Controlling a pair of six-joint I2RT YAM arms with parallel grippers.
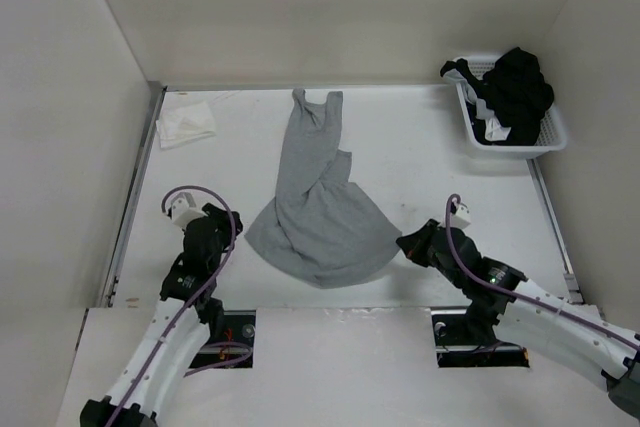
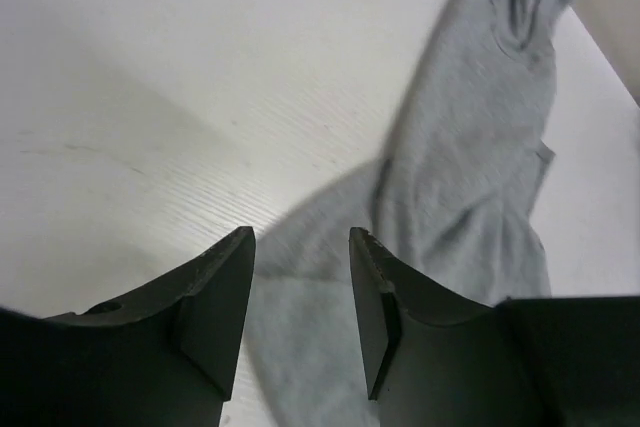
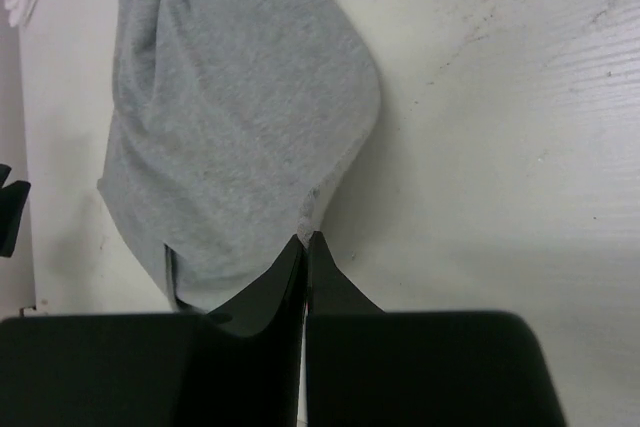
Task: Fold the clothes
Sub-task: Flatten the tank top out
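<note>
Left gripper (image 2: 300, 235) hangs low over the table (image 1: 430, 167) with its two dark fingers (image 2: 215, 297) parted and nothing between them; through the gap the near left part of the grey top (image 1: 315, 212) lies flat on the white surface. Right gripper (image 3: 307, 239) is closed tight, and a corner of the top's hem is drawn to a small point right at its tips, so it appears to be pinching that edge. The top lies in the middle of the table, lengthwise away from the arms: the shoulder straps and scooped neck are at the far end, the body is bunched narrow with a fold down its middle, and the hem fans out wide at the near end between the two grippers. A purple cable (image 1: 200, 197) loops over the left wrist and another (image 1: 455, 237) runs along the right arm. A small white cloth (image 1: 185, 127) lies folded flat in the far left corner, well apart from the top. A white basket (image 1: 558, 134) stands at the far right, holding black-and-white garments (image 1: 515, 92) that spill over its rim. Pale walls close in the left, far and right sides, and a metal rail (image 1: 130, 217) runs along the table's left edge. Bare tabletop lies on both sides of the top, wider toward the basket.
</note>
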